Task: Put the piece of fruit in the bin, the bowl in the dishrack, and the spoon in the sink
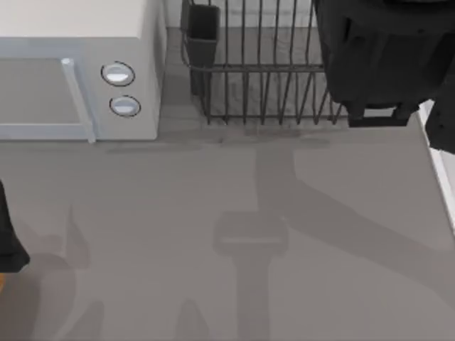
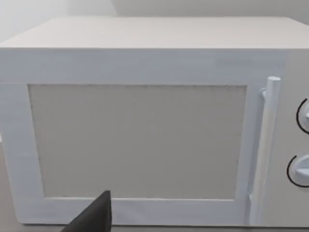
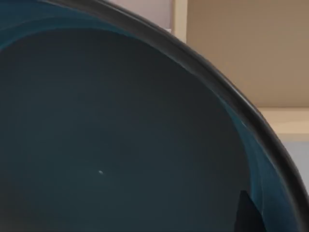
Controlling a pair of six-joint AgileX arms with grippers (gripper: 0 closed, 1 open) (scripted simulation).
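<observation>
At the far edge of the grey table [image 1: 213, 234], seen from above, a white microwave [image 1: 78, 78] with two round knobs [image 1: 117, 74] stands at the left, and the dark wire dishrack [image 1: 263, 85] stands just beside it to the right, its rectangular utensil cup [image 1: 202, 32] at the near-left corner. The right arm [image 1: 384, 57] hangs as a large dark mass over the right end of the rack, covering that part of it; the top view does not reveal what it carries. The right wrist view does: the deep blue inside of the bowl [image 3: 106, 135] lies very close under the camera, its dark rim curving across the picture, with a dark sliver of a fingertip [image 3: 248, 212] against the inner wall. Whether the right gripper is clamped on the bowl or spread cannot be told. A pale strip at the right edge of the top view may be the sink's rim, but this is uncertain.

The left arm [image 1: 11, 234] sits at the table's left edge, low and well apart from the rack. Its wrist camera faces the microwave's door and upright handle [image 2: 268, 145], details the overhead view gives only at a slant. One dark finger [image 2: 96, 215] of the left gripper pokes into that picture; how far apart the fingers stand cannot be told.
</observation>
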